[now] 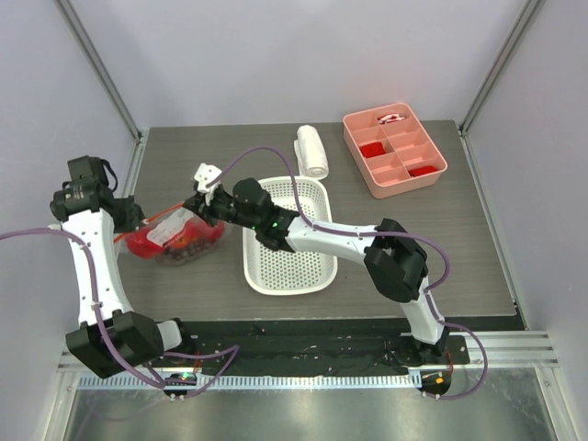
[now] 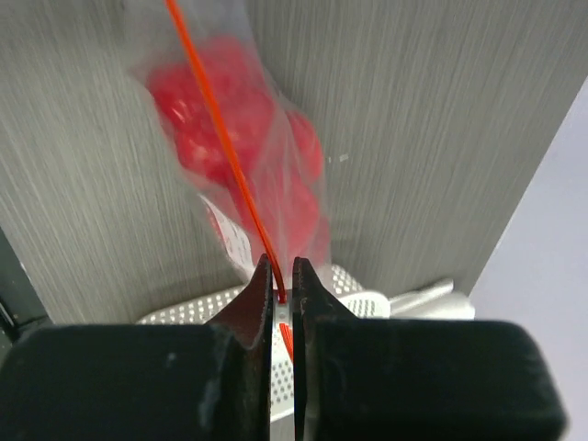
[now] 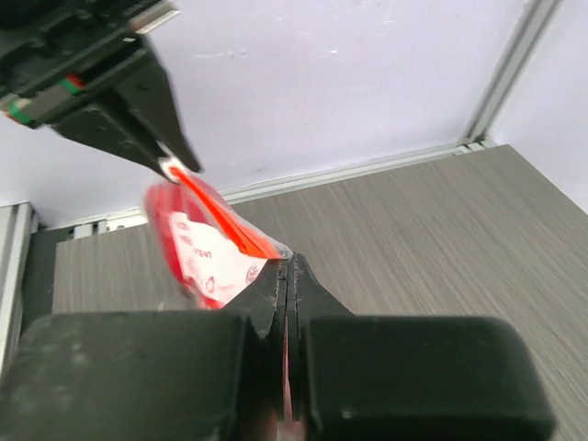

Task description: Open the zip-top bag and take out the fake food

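The clear zip-top bag [image 1: 177, 236] hangs just above the table at the left, held between both grippers, its orange-red zip strip [image 1: 156, 217] stretched taut. Red fake food [image 1: 147, 243] and a dark grape bunch [image 1: 188, 249] lie inside it. My left gripper [image 1: 124, 233] is shut on the strip's slider; its wrist view shows the strip [image 2: 216, 129] running from the closed jaws over the red fruits [image 2: 216, 110]. My right gripper [image 1: 204, 197] is shut on the bag's right corner; the bag [image 3: 202, 243] and the left gripper [image 3: 110, 101] show in its wrist view.
A white perforated basket [image 1: 287, 234] lies just right of the bag under my right arm. A rolled white cloth [image 1: 311, 150] lies behind it. A pink divided tray [image 1: 395, 149] with flat red pieces stands at the back right.
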Controlling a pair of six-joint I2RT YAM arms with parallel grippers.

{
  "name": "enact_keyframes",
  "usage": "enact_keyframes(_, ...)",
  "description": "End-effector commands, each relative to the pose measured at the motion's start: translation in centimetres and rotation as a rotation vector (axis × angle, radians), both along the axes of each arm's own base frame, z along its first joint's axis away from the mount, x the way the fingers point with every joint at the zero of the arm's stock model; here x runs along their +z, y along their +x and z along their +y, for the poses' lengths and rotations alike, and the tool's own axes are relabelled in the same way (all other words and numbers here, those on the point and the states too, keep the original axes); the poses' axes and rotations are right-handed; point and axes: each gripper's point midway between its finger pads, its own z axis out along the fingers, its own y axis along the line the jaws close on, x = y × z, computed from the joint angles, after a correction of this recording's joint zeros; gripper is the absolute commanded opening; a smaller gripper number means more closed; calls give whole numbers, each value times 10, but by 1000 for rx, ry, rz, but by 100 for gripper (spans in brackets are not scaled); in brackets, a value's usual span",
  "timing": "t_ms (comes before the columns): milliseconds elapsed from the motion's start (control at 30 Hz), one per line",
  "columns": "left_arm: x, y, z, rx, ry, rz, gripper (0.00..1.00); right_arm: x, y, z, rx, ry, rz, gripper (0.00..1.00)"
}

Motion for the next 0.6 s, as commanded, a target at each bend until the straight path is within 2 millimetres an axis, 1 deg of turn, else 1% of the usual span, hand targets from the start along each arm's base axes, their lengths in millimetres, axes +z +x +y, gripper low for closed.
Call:
enact_keyframes(0, -1, -35, 44, 116, 170, 117, 0, 74, 47, -41, -210, 172, -80, 1)
enact_keyframes(33, -4, -39, 43, 119, 169, 132, 0, 72, 51, -41, -218, 179, -79, 1)
enact_keyframes(100, -12, -47, 41, 127, 155, 162, 0, 71, 67, -50, -276, 200, -63, 1)
enact_keyframes(167, -15, -56, 42, 142, 141, 188, 0, 71, 77, -53, -301, 227, -59, 1)
enact_keyframes(200, -9, -56, 46, 140, 164, 183, 0, 70, 84, -56, -313, 236, -55, 1)
enact_keyframes(233, -7, -57, 48, 138, 179, 186, 0, 72, 87, -56, -315, 241, -58, 1)
enact_keyframes(267, -5, -61, 50, 125, 197, 210, 0, 65, 92, -56, -320, 236, -52, 1)
enact_keyframes(300, -2, -64, 54, 129, 219, 227, 0, 64, 98, -58, -322, 237, -54, 1)
enact_keyframes(333, 0, -66, 55, 120, 225, 240, 0, 67, 99, -57, -316, 239, -62, 1)
enact_keyframes(367, 0, -68, 56, 108, 233, 253, 0, 62, 101, -55, -310, 230, -62, 1)
enact_keyframes(433, -2, -78, 55, 88, 244, 295, 0, 62, 110, -58, -316, 230, -62, 1)
enact_keyframes(467, -7, -83, 54, 86, 239, 317, 0, 58, 113, -58, -320, 227, -59, 1)
enact_keyframes(500, -10, -87, 53, 87, 234, 329, 0, 55, 112, -55, -288, 220, -59, 1)
enact_keyframes(533, -11, -90, 51, 89, 233, 326, 0, 54, 115, -56, -289, 221, -60, 1)
enact_keyframes(567, -20, -95, 47, 89, 215, 348, 0, 51, 119, -57, -294, 219, -58, 1)
